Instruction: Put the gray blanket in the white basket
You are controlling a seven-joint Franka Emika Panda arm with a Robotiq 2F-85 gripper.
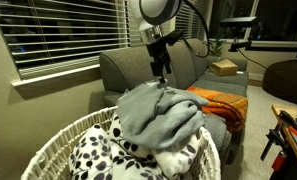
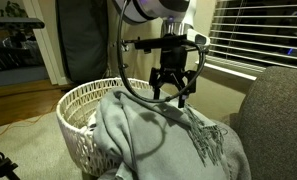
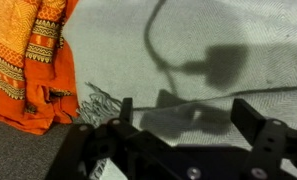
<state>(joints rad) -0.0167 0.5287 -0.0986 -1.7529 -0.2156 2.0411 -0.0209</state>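
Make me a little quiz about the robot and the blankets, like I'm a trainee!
1. True or false: the fingers are clamped on the gray blanket.
2. What colour is the patterned blanket on the sofa? A green, B orange, C blue.
3. Fill in: the black-and-white blanket in the white basket is ____.
Key: 1 false, they hang open above it; 2 B; 3 spotted.
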